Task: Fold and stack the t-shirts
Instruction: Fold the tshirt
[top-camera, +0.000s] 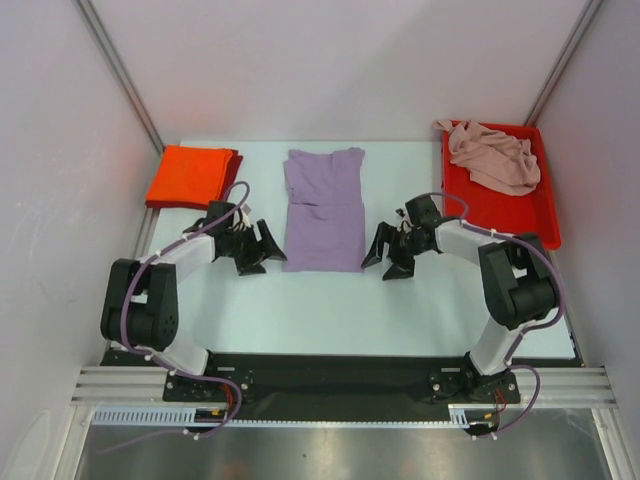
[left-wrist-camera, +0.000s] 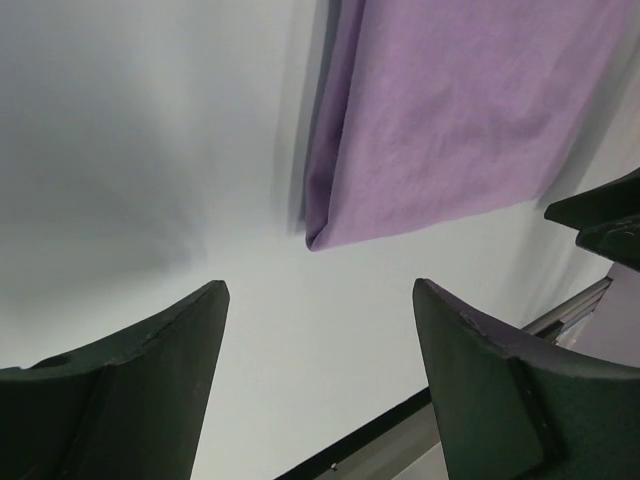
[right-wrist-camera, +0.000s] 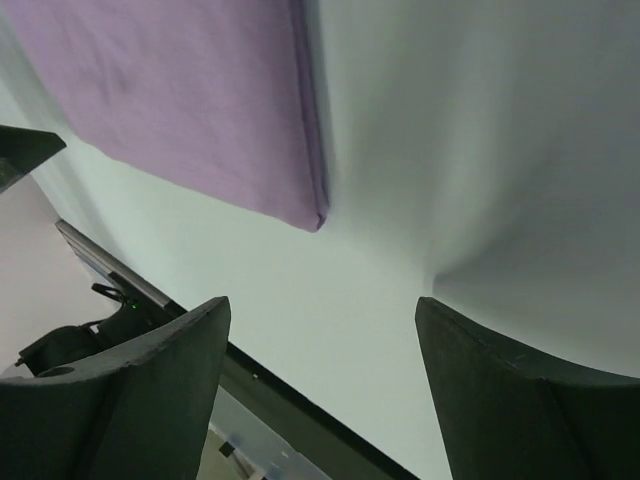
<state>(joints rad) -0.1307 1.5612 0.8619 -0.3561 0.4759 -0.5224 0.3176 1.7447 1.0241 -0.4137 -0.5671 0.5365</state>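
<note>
Top external: lavender t-shirt (top-camera: 323, 210) folded lengthwise, flat — left claw (top-camera: 260, 252), right claw (top-camera: 388, 258) both spread, empty.

No text, label, brand mark, number or sign can be read in any of the three views.

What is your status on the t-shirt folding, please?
Open and empty: left gripper, right gripper, flanking lavender shirt. Shirt folded narrow, flat on table. Nothing obstructing.
</note>
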